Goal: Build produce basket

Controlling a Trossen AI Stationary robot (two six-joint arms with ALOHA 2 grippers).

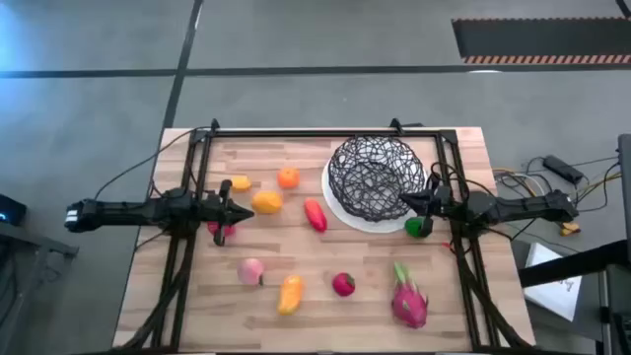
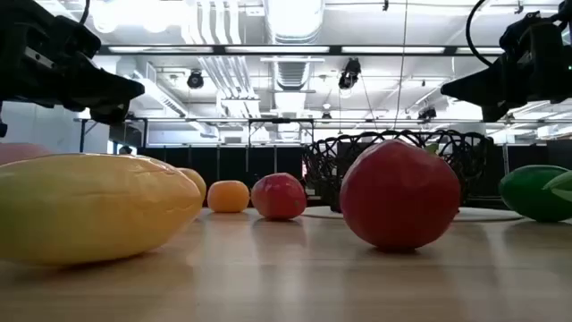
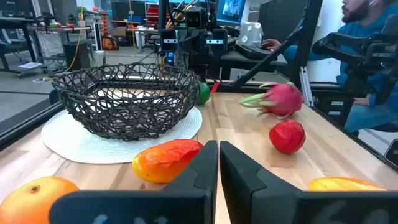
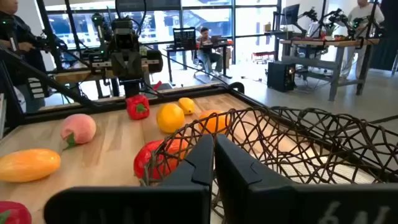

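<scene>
One basket [image 1: 376, 178] of black wire mesh is sitting upright on its white round plate [image 1: 340, 208] toward the far right of the wooden worktop [image 1: 296, 258], with no piece visibly inside it. No writing or label is showing anywhere readable. Around it the produce is lying scattered: a red elongated piece [image 1: 315, 215] is slanting just left of the plate, the pink dragon fruit [image 1: 408, 300] is lying near the front right with its green tip pointing toward the basket, and a long yellow piece [image 1: 289, 293] is slanting at the front. A green piece [image 1: 417, 227] is touching the plate's right edge. Left hand [image 1: 243, 210] is hovering pinched together, gripping nothing, beside an orange piece [image 1: 266, 202]. Right hand [image 1: 404, 200] is likewise fully closed and empty, its tips pointing at the basket's right rim.
</scene>
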